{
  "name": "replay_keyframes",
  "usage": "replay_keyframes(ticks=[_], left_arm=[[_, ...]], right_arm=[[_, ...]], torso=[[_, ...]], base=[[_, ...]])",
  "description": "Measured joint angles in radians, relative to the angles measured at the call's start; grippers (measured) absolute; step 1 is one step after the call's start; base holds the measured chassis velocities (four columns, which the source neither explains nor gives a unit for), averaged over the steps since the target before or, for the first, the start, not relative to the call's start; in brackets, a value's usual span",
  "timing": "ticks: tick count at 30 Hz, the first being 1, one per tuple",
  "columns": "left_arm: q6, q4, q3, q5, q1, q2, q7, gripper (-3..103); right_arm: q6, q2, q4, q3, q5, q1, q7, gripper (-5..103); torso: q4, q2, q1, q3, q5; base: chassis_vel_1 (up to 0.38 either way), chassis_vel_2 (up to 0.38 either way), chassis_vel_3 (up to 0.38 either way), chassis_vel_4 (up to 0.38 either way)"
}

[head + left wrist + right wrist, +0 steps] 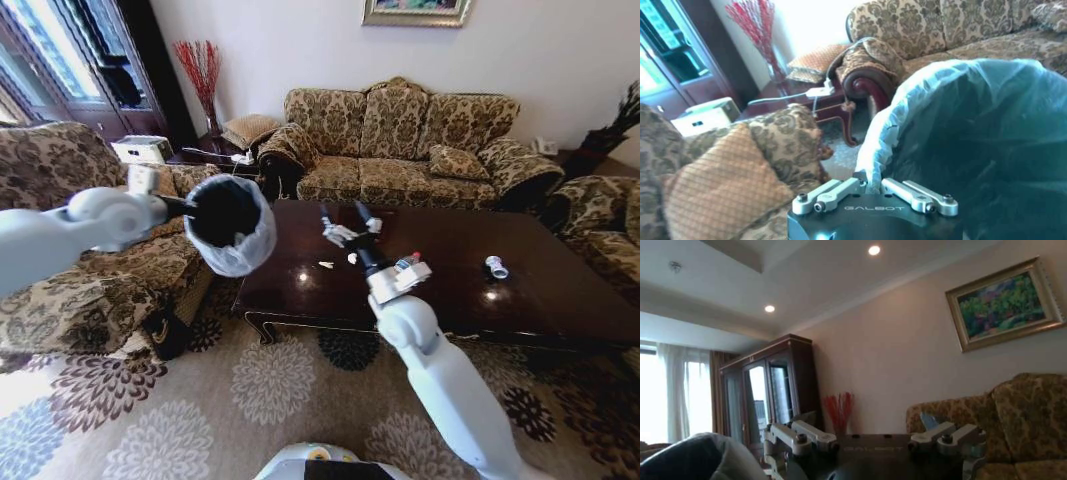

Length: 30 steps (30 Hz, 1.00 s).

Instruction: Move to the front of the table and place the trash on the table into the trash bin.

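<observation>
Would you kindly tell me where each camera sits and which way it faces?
Head view: from the robot's head, looking down at the table; both arms show, the left claw holding the trash bin.
Left wrist view: along the left claw clamped on the bin's rim.
Right wrist view: level across the room past the open right claw.
Shared: the bin, in all three views.

Bag-lined trash bin point(230, 226) tilted, held beside dark glossy table point(540, 290); crushed bottle point(497, 267), paper scraps point(327, 265) on top
</observation>
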Motion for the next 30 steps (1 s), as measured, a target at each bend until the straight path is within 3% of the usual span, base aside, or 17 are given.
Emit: replay_keyframes(ticks=[1, 5, 6, 8, 13, 16, 17, 19, 25, 27, 28, 30], left_arm=[[0.0, 0.0, 0.0, 0.0, 0.0, 0.0, 0.0, 0], [-0.015, -0.075, 0.037, 0.106, -0.029, -0.143, 0.059, 0], [-0.015, -0.075, 0.037, 0.106, -0.029, -0.143, 0.059, 0], [-0.02, -0.109, 0.057, 0.153, -0.05, -0.209, 0.091, 0], [-0.021, -0.167, 0.104, 0.188, -0.125, -0.304, 0.112, 0], [0.0, -0.222, 0.167, 0.243, -0.21, -0.438, 0.142, 0], [0.0, -0.222, 0.167, 0.243, -0.21, -0.438, 0.142, 0], [0.002, -0.247, 0.185, 0.304, -0.217, -0.501, 0.165, 0], [-0.005, -0.255, 0.255, 0.409, -0.247, -0.525, 0.205, 0], [-0.007, -0.222, 0.375, 0.423, -0.359, -0.541, 0.221, 0], [-0.007, -0.222, 0.375, 0.423, -0.359, -0.541, 0.221, 0], [-0.004, -0.191, 0.484, 0.424, -0.49, -0.563, 0.223, 0]], right_arm=[[0.0, 0.0, 0.0, 0.0, 0.0, 0.0, 0.0, 100], [-0.001, 0.036, -0.066, 0.05, -0.05, -0.043, 0.0, 100], [-0.001, 0.036, -0.066, 0.05, -0.05, -0.043, 0.0, 100], [0.018, 0.065, -0.147, 0.062, -0.108, -0.046, 0.0, 100], [0.041, 0.113, -0.284, 0.052, -0.165, -0.039, 0.0, 100], [0.063, 0.149, -0.373, 0.042, -0.194, -0.038, 0.0, 100], [0.063, 0.149, -0.373, 0.042, -0.194, -0.038, 0.0, 100], [0.089, 0.168, -0.442, 0.038, -0.211, -0.018, 0.0, 100], [0.154, 0.233, -0.641, 0.026, -0.284, 0.079, 0.0, 100], [0.167, 0.273, -0.713, 0.022, -0.306, 0.109, 0.0, 100], [0.167, 0.273, -0.713, 0.022, -0.306, 0.109, 0.0, 100], [0.18, 0.303, -0.764, 0.021, -0.329, 0.119, 0.0, 100]], torso=[[0.0, 0.0, 0.0, 0.0, 0.0], [-0.0003, 0.0, 0.0, 0.0, 0.0001], [-0.0003, 0.0, 0.0, 0.0, 0.0001], [-0.0004, 0.0, 0.0, 0.0, 0.0002], [-0.0007, 0.0, 0.0, 0.0, 0.0014], [-0.0005, 0.0, 0.0, 0.0, -0.0001], [-0.0005, 0.0, 0.0, 0.0, -0.0001], [0.0001, 0.0, 0.0, 0.0, -0.0002], [-0.0004, 0.0, 0.0, 0.0, 0.0008], [-0.0005, 0.0, 0.0, 0.0, 0.0011], [-0.0005, 0.0, 0.0, 0.0, 0.0011], [-0.0004, 0.0, 0.0, 0.0, -0.0004]], base=[[0.0, 0.0, 0.0, 0.0], [0.0, 0.0, 0.0, 0.0], [0.0, 0.0, 0.0, 0.0], [0.0, 0.0, 0.0, 0.0], [0.0, 0.0, 0.0, 0.0], [0.0, 0.0, 0.0, 0.0], [0.0, 0.0, 0.0, 0.0], [0.0, 0.0, 0.0, 0.0], [0.0, 0.0, 0.0, 0.0], [0.0, 0.0, 0.0, 0.0], [0.0, 0.0, 0.0, 0.0], [0.0, 0.0, 0.0, 0.0]])
